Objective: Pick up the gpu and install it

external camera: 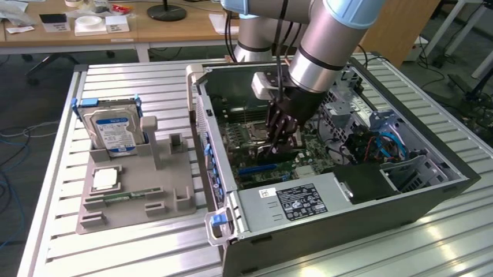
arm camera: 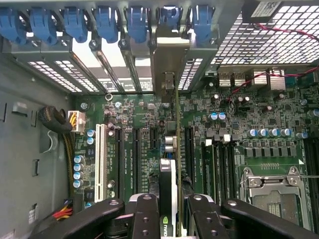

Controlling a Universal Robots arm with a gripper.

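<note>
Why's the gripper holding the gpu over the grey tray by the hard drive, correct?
Not correct. The gripper holds the gpu inside the open case, above the motherboard, as the exterior view shows. The grey tray and hard drive sit beside the case.

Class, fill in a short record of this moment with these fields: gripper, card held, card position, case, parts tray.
gripper: the gripper is down inside the open computer case, shut on the gpu
card held: the gpu, seen edge-on in the wrist view, its silver bracket toward the row of blue slot clips
card position: standing on edge over the motherboard among the expansion slots; whether it is seated cannot be told
case: lying on its side, side panel off
parts tray: grey tray at the exterior view's left holds a hard drive
</note>
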